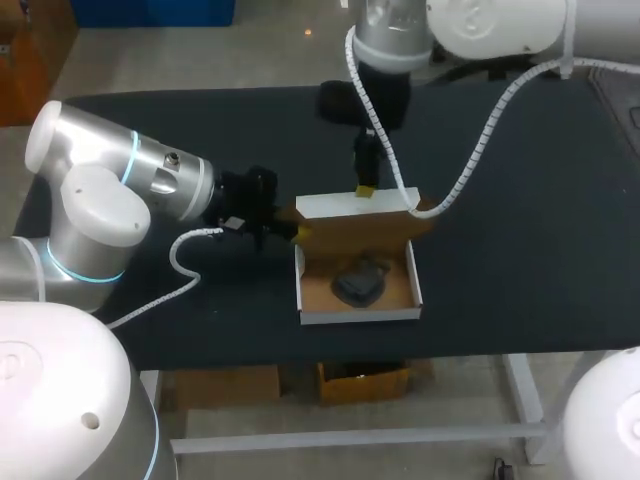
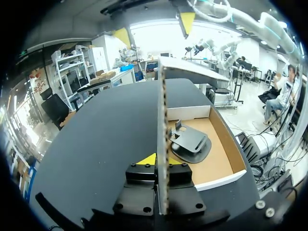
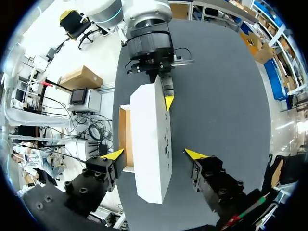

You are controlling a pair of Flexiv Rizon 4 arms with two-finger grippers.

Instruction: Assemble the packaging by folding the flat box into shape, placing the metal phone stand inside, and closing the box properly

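Left arm (image 1: 120, 190) comes in low from its side and lies nearly level over the table (image 1: 520, 200). The left gripper (image 2: 161, 160) is pinching an upright cardboard flap (image 2: 161, 120), one yellow tip pressed on each face, so the panel runs edge-on straight out ahead of the fingers. Just beside that flap, on the inner side, sits the box (image 2: 226, 134), open on top with brown walls inside, and the metal phone stand (image 2: 189, 143) is lying on its floor a bit ahead of the fingertips. Right arm (image 1: 400, 40) reaches in from the far side and points down at the box. The right gripper (image 3: 154, 154) is spread wide, with the white lid (image 3: 151, 144) between its fingers. One tip is right by the lid's edge and the other is well apart from it, so it has no grip on anything. Past the lid from that wrist I can see my other gripper on the far end of the cardboard. The table is a plain black surface, and the box is about mid-table between the two arms.
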